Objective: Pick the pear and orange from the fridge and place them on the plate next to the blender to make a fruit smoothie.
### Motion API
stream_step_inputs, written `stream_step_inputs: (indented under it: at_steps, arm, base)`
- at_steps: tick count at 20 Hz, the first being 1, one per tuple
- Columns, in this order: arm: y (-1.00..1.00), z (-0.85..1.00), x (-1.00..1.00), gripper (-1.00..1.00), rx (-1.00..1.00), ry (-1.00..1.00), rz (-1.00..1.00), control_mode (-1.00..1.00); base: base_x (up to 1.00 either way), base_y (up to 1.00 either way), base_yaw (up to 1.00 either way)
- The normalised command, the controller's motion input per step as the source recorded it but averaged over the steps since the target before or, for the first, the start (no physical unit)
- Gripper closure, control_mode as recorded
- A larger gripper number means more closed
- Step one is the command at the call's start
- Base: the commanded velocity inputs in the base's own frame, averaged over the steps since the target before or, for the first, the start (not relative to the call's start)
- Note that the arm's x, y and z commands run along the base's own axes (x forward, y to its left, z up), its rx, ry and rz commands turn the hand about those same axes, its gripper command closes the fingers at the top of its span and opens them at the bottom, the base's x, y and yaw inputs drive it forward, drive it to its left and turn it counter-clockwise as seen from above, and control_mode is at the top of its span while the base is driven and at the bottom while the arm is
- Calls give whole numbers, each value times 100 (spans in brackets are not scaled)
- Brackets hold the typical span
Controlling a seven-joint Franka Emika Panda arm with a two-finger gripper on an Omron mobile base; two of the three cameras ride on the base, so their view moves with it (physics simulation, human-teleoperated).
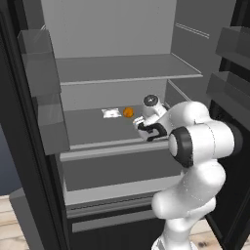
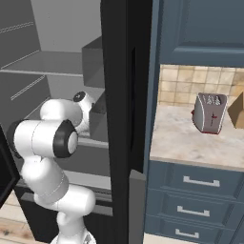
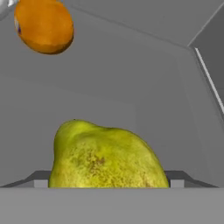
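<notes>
The white arm is reaching into the open fridge (image 1: 117, 34), its end effector (image 1: 141, 123) sitting at the middle of the left base view, just over the grey middle shelf (image 1: 88, 124). In the hand view the pear (image 3: 105, 155) is filling the lower centre of the frame, right up against the camera, which suggests the hand is closing in on it or already has it between the fingers; the fingertips themselves show on either side of the fruit, about its width apart, so I cannot tell whether the end effector is open or clamped on the pear. The orange (image 1: 128, 112) is lying on the same shelf, just left of the end effector in the left base view and near the upper left corner of the hand view, apart from the pear. A small white packet (image 1: 111, 113) is resting just left of the orange. In the right base view a toaster (image 2: 209, 113) is standing on the counter (image 2: 190, 143) at the right, beyond the fridge door.
</notes>
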Motion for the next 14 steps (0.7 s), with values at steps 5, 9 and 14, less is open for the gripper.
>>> stream_step_inputs:
  at_steps: [5,9,14]
  arm:
    - [42,82,-94,100,1,1,-7,-100]
    - [9,100,-98,100,8,10,-4,-100]
    - [0,84,-100,100,11,12,-1,-100]
  base:
    - [0,0,0]
    - [0,0,0]
    - [0,0,0]
